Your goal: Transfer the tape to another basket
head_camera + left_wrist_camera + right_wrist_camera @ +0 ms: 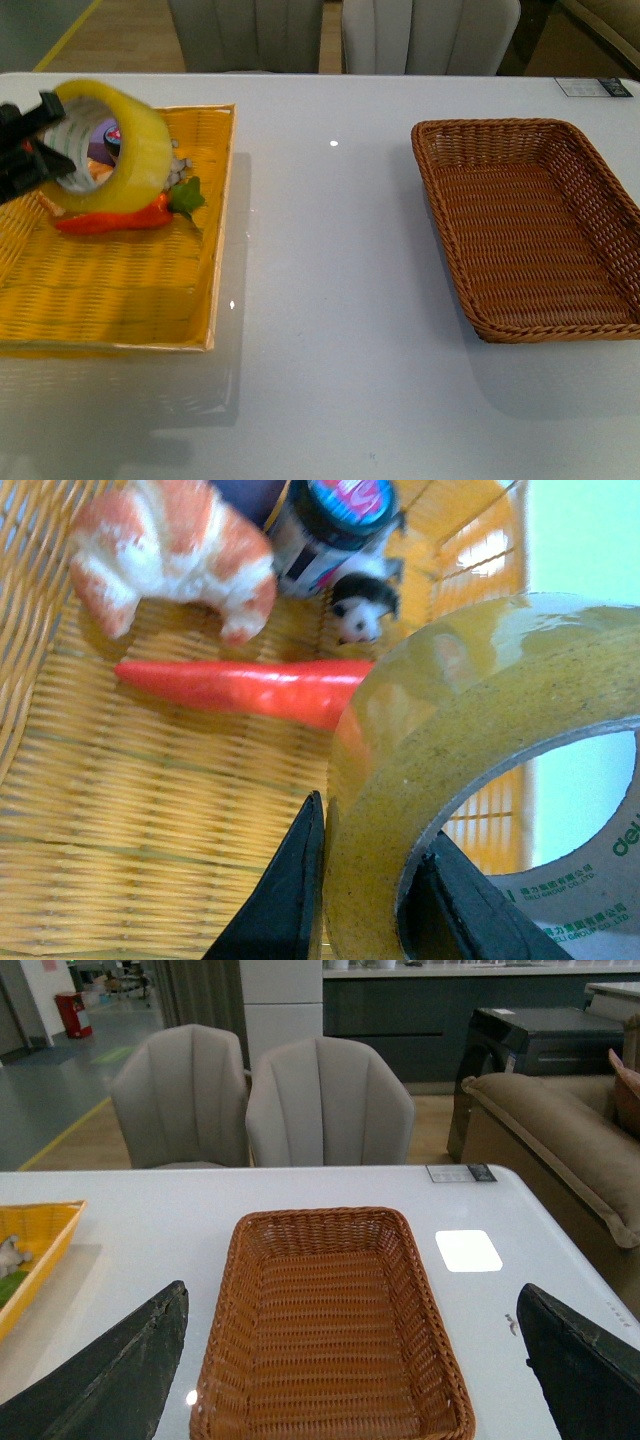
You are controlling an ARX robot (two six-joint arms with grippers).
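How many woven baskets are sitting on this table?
2. A flat yellow tray sits on the left side of the table, and a dark brown basket sits empty on the right side. No other basket shows in any view.

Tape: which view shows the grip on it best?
Left wrist view: the tape is close up, the left pincer clamping its wall, one finger outside, one in the core. Front view shows the whole roll over the yellow tray, pincer cropped. Right wrist view shows no tape, only the brown basket and part of the yellow tray.
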